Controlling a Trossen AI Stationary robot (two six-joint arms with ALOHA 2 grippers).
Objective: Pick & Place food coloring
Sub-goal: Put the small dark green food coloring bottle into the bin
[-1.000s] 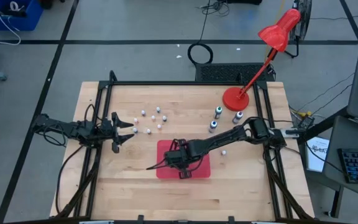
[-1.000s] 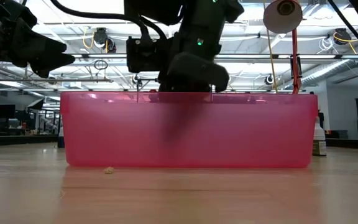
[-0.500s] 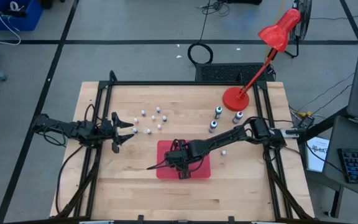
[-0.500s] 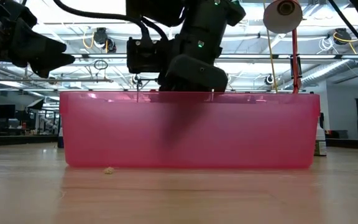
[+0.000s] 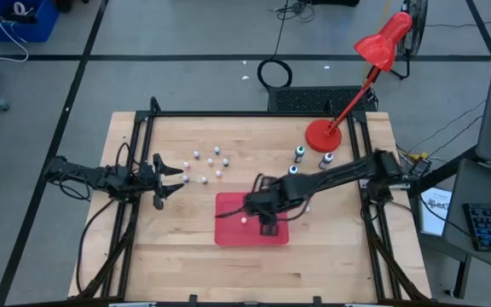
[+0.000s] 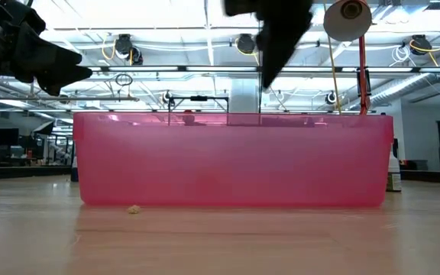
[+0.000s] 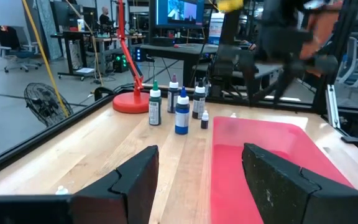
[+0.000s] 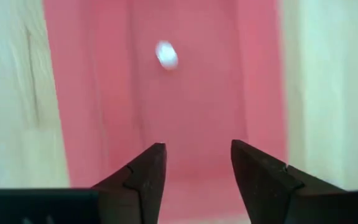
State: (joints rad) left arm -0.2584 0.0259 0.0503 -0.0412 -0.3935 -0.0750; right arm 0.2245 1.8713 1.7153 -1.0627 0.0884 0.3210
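Note:
A small white food coloring bottle (image 5: 244, 219) lies inside the red tray (image 5: 228, 234), also seen as a white spot (image 8: 166, 55) in the right wrist view. My right gripper (image 8: 197, 162) hangs open over the tray (image 8: 197, 93), above and apart from that bottle. Several tiny bottles (image 5: 209, 164) stand on the table's far left part. Three larger dark bottles (image 5: 299, 153) stand near the lamp base and also show in the left wrist view (image 7: 182, 112). My left gripper (image 5: 173, 176) waits open at the left, near the tiny bottles.
A red desk lamp stands with its round base (image 5: 322, 135) at the table's far right. The tray's pink wall (image 6: 235, 160) fills the low view, with a crumb (image 6: 134, 208) in front of it. A black frame (image 5: 143, 128) edges the table.
My right gripper has risen out of the tray and drawn back toward the table's right edge. A small white bottle now lies uncovered on the tray floor where the gripper stood before.

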